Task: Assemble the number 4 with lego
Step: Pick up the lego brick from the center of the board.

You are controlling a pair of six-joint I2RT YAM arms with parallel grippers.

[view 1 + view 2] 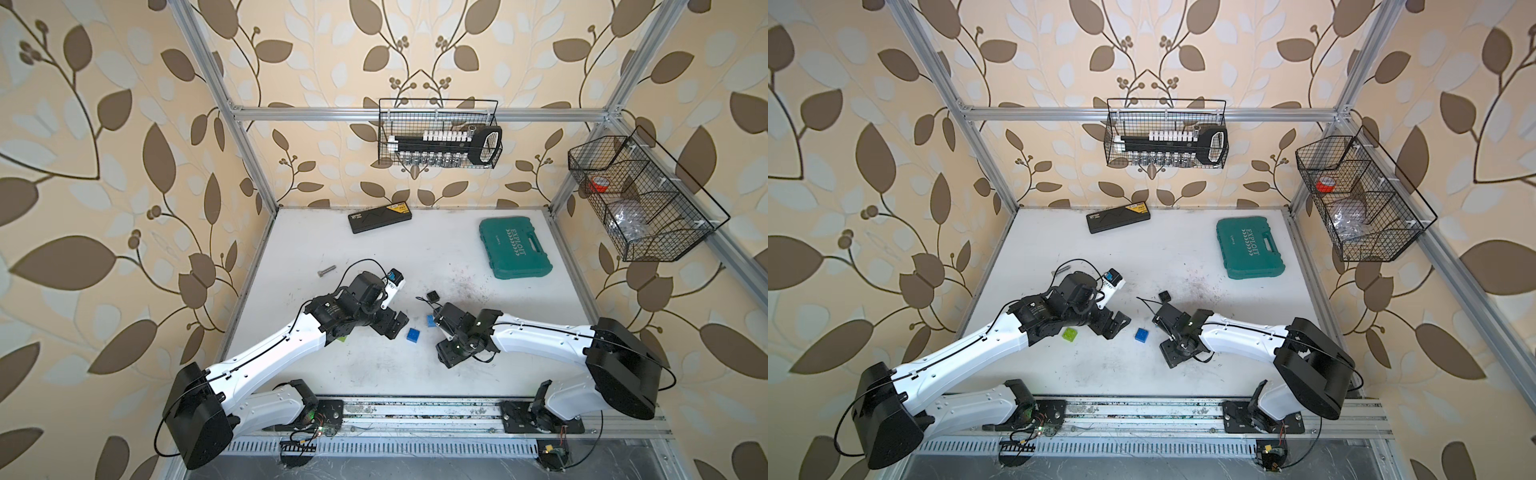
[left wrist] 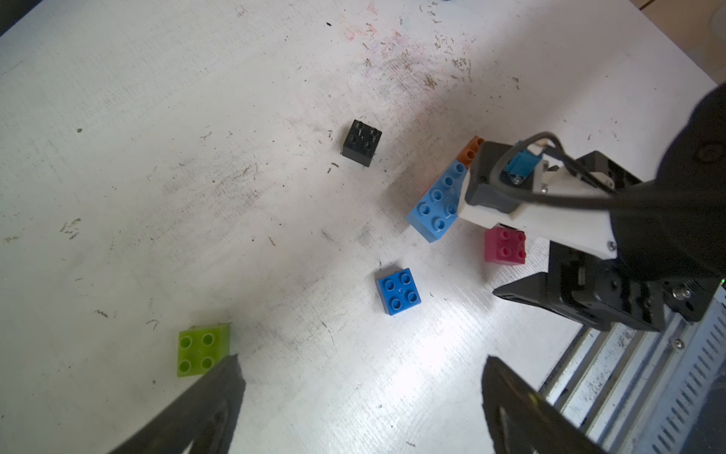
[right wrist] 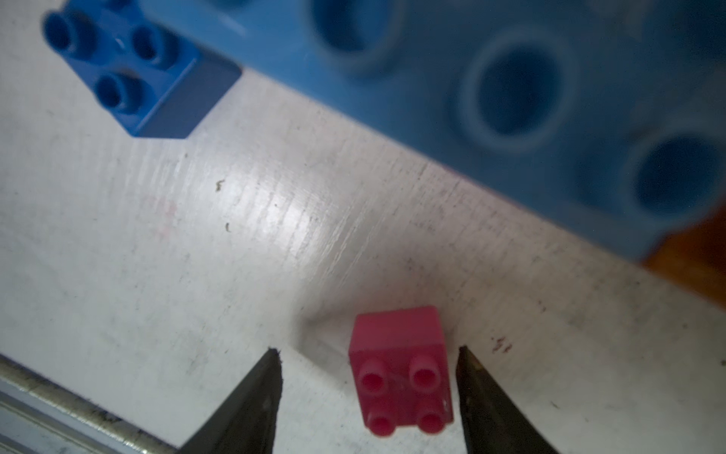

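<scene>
Loose lego lies mid-table between my arms. A dark blue brick (image 1: 413,335) (image 2: 398,291) sits studs up, with a black brick (image 1: 433,296) (image 2: 361,142) further back. A lime green brick (image 1: 1070,333) (image 2: 202,351) rests by one finger of my left gripper (image 2: 361,358), which hangs open and empty above bare table. A long light blue brick (image 2: 438,204) (image 3: 471,98) has an orange brick (image 2: 471,149) at its end. My right gripper (image 3: 368,349) is open and straddles a pink brick (image 3: 400,369) (image 2: 505,245). One finger is close beside that brick and the other stands well clear of it.
A teal tool case (image 1: 515,248) lies at the back right and a flat black box (image 1: 380,217) at the back centre. A bolt (image 1: 327,272) lies behind the left arm. Wire baskets (image 1: 438,133) (image 1: 640,199) hang on the frame. The arms' metal rail (image 1: 415,411) runs along the front edge.
</scene>
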